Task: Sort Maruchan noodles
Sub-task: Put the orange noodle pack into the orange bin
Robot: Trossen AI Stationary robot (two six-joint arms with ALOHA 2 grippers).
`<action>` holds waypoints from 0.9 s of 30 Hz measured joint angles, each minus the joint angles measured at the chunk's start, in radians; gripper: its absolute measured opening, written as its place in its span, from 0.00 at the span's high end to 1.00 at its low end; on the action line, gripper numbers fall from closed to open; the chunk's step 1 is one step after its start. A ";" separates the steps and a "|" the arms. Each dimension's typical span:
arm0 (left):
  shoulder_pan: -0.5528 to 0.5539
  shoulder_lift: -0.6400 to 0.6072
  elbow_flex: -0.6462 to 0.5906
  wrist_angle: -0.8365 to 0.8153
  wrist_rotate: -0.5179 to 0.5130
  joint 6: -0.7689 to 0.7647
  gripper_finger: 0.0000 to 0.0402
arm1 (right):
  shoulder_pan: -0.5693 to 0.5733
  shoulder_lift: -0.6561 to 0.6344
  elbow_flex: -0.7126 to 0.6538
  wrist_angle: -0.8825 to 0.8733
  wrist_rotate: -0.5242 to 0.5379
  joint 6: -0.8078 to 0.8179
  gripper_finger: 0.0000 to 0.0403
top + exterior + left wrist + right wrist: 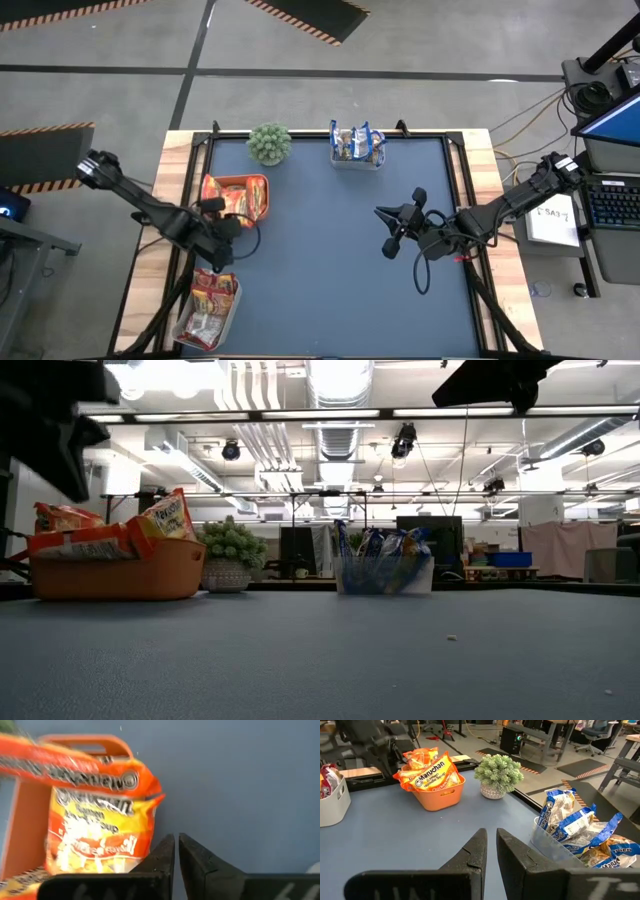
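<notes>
Orange-yellow Maruchan noodles packets [232,196] lie piled in an orange tray [262,183] at the table's left; in the left wrist view the packets [100,820] fill the tray [27,815]. My left gripper [228,222] hovers just near of the tray, tilted down, shut and empty [176,845]. Blue-and-yellow packets [356,140] stand in a clear tub [545,842] at the far edge. Dark red packets [212,295] lie in a white tub [190,335] at the near left. My right gripper [386,228] hangs above the table's right half, shut and empty [491,837].
A small potted plant [269,143] stands at the far edge between the orange tray and the blue packets' tub. The blue mat [330,290] is bare in the middle and along the near edge. A laptop and papers [555,220] sit beyond the table's right side.
</notes>
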State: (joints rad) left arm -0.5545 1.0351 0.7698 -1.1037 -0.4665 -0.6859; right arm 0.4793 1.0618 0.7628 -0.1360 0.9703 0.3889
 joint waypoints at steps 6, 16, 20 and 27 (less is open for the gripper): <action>0.009 0.002 -0.121 0.051 -0.003 -0.073 0.99 | 0.000 0.000 0.000 0.000 0.000 0.001 0.92; 0.035 0.006 -0.199 0.061 -0.139 -0.239 1.00 | 0.000 0.000 0.000 0.000 0.000 0.003 0.92; 0.055 0.013 -0.215 0.061 -0.157 -0.294 1.00 | 0.000 0.000 0.000 0.000 0.000 0.003 0.92; 0.077 0.050 -0.222 0.065 -0.200 -0.347 1.00 | 0.000 0.000 0.000 0.001 0.000 0.002 0.92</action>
State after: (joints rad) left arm -0.4774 1.0854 0.5482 -1.0388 -0.6662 -1.0330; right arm 0.4793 1.0615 0.7628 -0.1352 0.9703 0.3912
